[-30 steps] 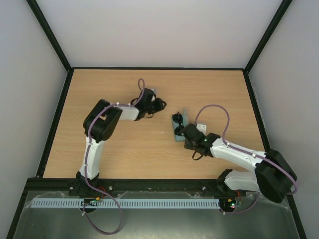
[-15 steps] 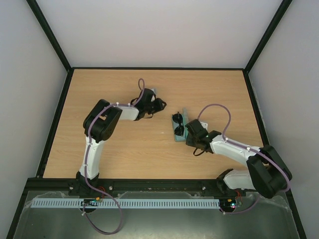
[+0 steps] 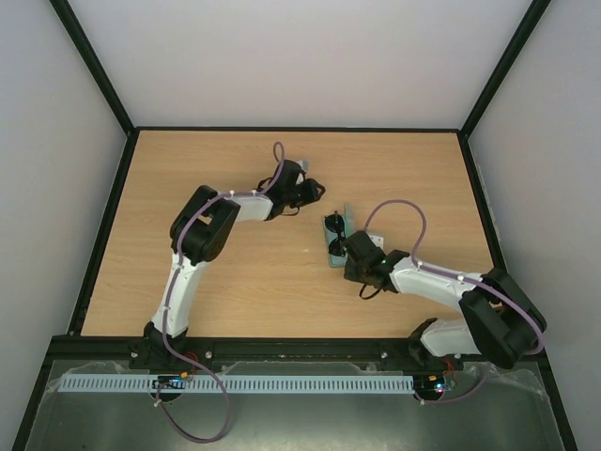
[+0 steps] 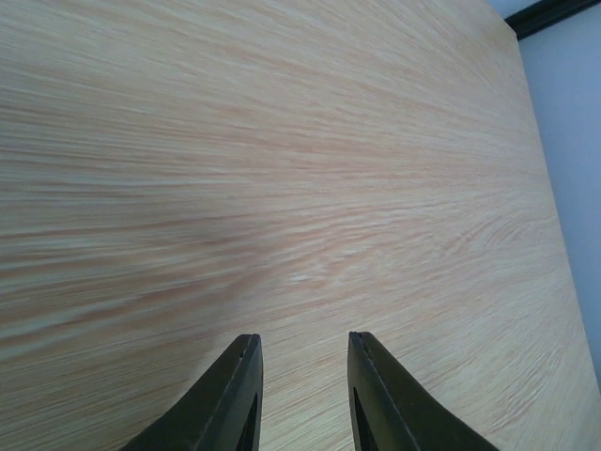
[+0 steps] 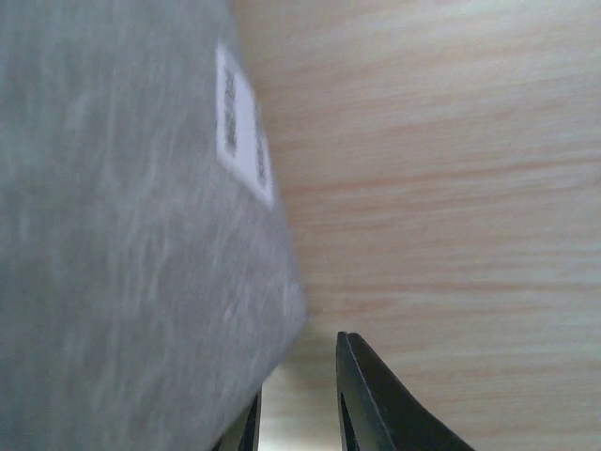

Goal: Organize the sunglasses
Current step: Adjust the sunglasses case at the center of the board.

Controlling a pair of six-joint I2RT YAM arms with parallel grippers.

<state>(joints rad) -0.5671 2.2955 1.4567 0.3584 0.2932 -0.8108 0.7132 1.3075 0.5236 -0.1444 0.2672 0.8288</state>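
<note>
Lying near the middle of the wooden table [image 3: 423, 169], the sunglasses [image 3: 333, 235] show two round dark lenses side by side. They sit on or right against a grey case [image 3: 346, 218]; I cannot tell which. The right gripper [image 3: 346, 248] is just in front of them. In the right wrist view the grey case fills the left side, with a small white label [image 5: 242, 122] on it. Its corner is right by one finger, which is mostly hidden. The right gripper's fingers [image 5: 371, 404] stand a little apart, with bare wood in the gap. The left gripper [image 3: 314, 193] hangs further back, apart from the sunglasses. Its two dark fingers [image 4: 235, 395] are a little apart too and hold nothing; only wood shows between them.
</note>
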